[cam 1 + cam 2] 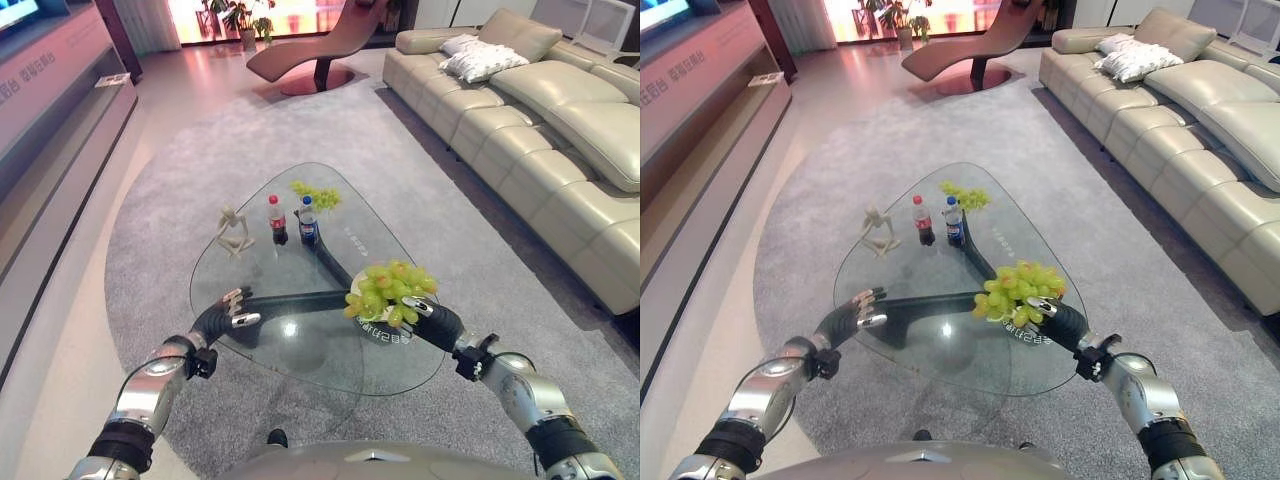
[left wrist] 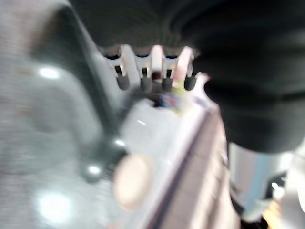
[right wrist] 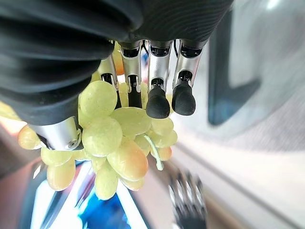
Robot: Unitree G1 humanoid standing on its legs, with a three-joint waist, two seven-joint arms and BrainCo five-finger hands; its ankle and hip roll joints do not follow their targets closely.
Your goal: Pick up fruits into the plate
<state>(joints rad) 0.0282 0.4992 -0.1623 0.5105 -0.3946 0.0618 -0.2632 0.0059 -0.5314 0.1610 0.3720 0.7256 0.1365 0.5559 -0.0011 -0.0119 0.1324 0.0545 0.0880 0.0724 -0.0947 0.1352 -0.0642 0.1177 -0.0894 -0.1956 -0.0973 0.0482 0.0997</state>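
My right hand [image 1: 432, 318] is shut on a big bunch of green grapes [image 1: 388, 288] and holds it high above the right side of the glass table [image 1: 300, 345]. The right wrist view shows the fingers [image 3: 158, 100] and thumb curled round the grapes [image 3: 114, 133]. A second, smaller bunch of green grapes [image 1: 316, 196] lies at the table's far end. My left hand [image 1: 236, 306] hovers open at the table's left edge, holding nothing, with its fingers [image 2: 143, 81] relaxed.
Two small bottles [image 1: 278, 220] [image 1: 308, 222] stand mid-table, with a pale figurine [image 1: 233, 232] to their left. A beige sofa [image 1: 540, 130] runs along the right and a low cabinet [image 1: 50, 110] along the left. Grey carpet [image 1: 180, 160] surrounds the table.
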